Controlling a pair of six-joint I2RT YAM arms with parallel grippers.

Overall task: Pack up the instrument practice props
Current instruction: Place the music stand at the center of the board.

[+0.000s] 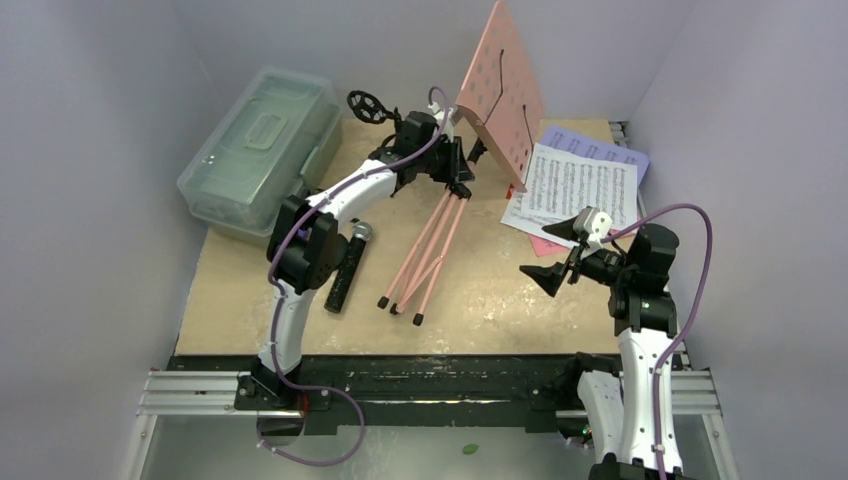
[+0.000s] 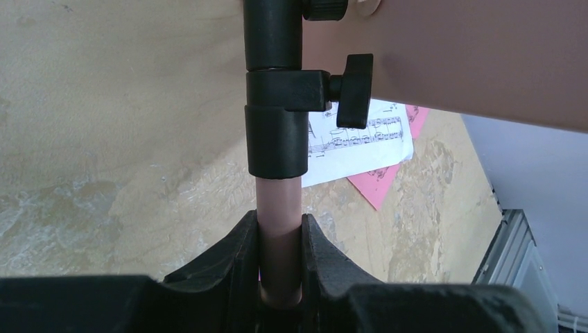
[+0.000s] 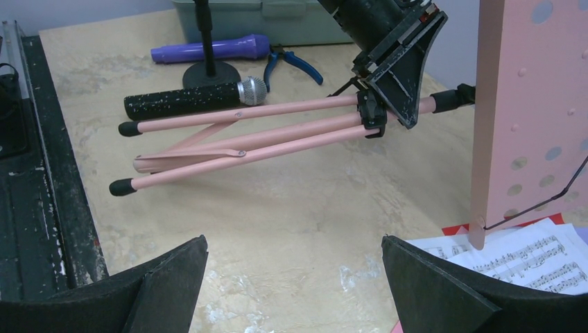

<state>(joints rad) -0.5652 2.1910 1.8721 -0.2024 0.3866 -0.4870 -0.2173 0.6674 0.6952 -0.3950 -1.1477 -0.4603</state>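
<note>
Left pincer [image 2: 279,232] clamps the pink music stand [image 1: 503,90] by its pole [image 2: 279,198], far middle of the table [image 1: 480,310], likely steadying it for folding; right pincer [image 1: 556,253] gapes empty beside the sheet music [image 1: 575,185]

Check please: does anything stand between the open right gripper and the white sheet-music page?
Nothing upright does. The right gripper hangs open just short of the white sheet-music page, only bare table and the edge of a pink sheet between them. The pink music rack stands at the page's edge, beside that path.
</note>
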